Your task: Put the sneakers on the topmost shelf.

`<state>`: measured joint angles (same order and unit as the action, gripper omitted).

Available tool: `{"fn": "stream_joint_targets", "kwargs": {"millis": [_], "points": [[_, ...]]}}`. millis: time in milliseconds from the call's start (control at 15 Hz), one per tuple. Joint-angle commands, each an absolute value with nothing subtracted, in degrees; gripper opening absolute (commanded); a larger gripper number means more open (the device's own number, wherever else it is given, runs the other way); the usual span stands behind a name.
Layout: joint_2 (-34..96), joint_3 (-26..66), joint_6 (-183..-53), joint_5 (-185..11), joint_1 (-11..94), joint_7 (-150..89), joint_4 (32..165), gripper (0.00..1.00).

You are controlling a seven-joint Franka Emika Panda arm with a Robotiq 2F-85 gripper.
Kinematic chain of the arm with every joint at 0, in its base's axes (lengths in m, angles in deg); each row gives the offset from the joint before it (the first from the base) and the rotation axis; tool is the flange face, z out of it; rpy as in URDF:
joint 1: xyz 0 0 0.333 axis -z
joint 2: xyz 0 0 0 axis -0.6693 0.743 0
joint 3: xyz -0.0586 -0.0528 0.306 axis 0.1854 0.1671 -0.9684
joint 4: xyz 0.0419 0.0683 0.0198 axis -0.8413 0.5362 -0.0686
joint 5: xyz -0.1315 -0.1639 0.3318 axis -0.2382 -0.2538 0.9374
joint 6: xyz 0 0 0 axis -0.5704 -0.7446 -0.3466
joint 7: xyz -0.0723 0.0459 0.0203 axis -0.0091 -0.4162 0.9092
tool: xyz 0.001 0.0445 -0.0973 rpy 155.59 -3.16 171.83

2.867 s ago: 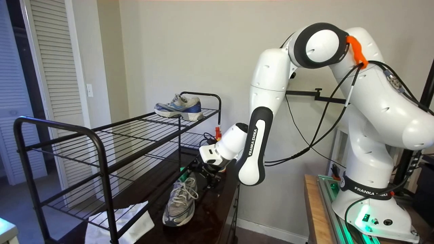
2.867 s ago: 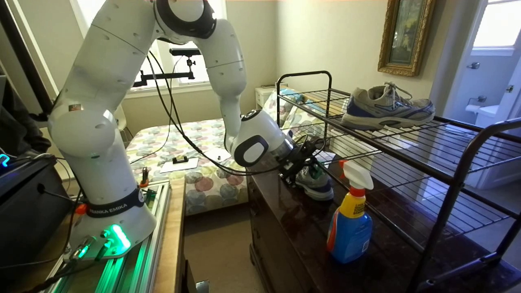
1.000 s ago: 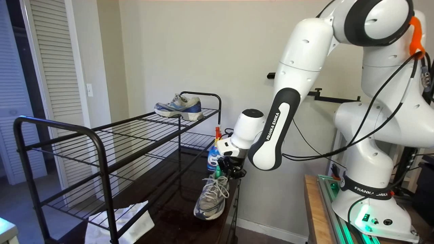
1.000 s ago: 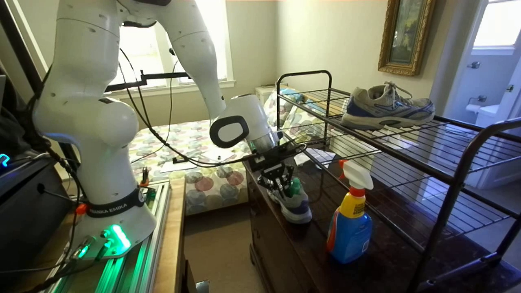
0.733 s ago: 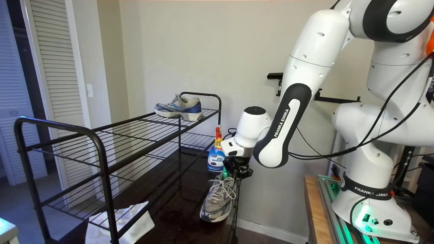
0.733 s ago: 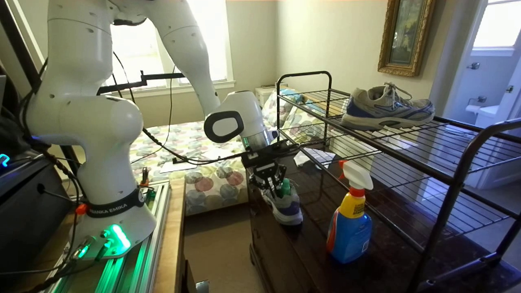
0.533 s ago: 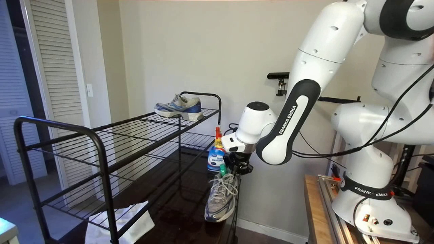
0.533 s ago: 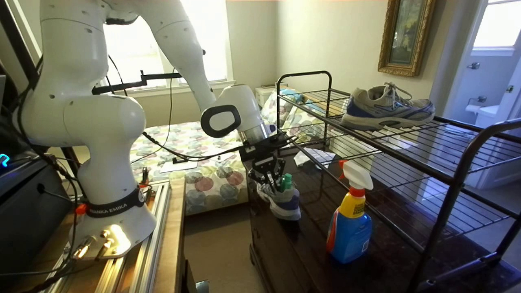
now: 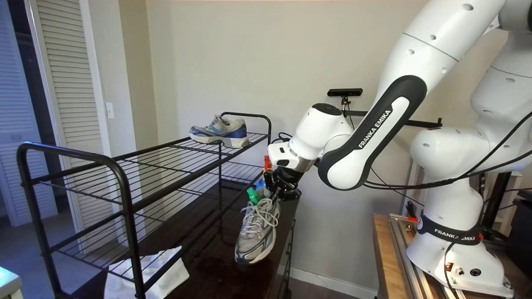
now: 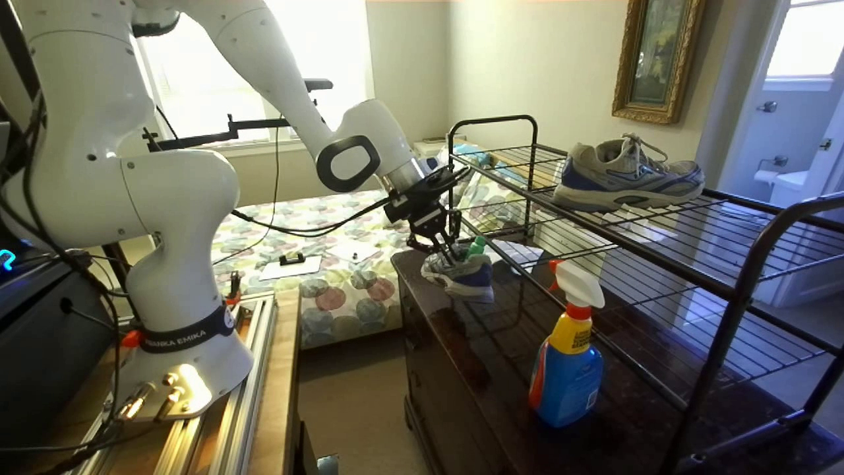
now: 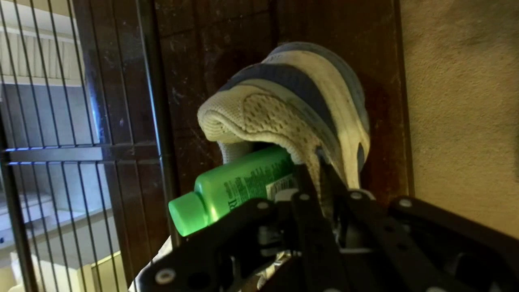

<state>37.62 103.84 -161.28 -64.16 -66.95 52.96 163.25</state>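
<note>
A grey-and-white sneaker [image 9: 257, 232] hangs over the dresser, tilted with its toe lower. My gripper [image 11: 313, 165] is shut on the side of its collar, one finger inside the opening and one outside. A green-capped bottle [image 11: 239, 178] pokes out of that same shoe, beside the inner finger. The other sneaker [image 10: 626, 175] rests on the topmost shelf [image 10: 626, 239], at the end by the wall in an exterior view [image 9: 220, 135]. The held shoe is lower than that shelf, off the rack's long side. The laces of the held shoe are hidden in the wrist view.
The dark dresser [image 10: 455, 343] carries the black rack, whose end hoop [image 9: 70, 153] rises above the top tier. A blue spray bottle [image 10: 567, 376] stands beside the rack. A white cloth [image 9: 162, 274] lies partly under the lower tier.
My arm has drawn back from the rack's lower tier, carrying the sneaker and bottle, and has then lifted them off the dresser. The sneaker on the shelf has stayed put.
</note>
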Motion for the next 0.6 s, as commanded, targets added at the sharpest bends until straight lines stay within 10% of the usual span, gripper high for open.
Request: {"fn": "stream_joint_targets", "kwargs": {"millis": [0, 533], "points": [[41.31, 112.45, -159.67, -59.81, -78.74, 51.0, 163.26, 0.03], [61.37, 124.31, -146.61, -54.94, -101.28, 33.15, 163.73, 0.03]]}}
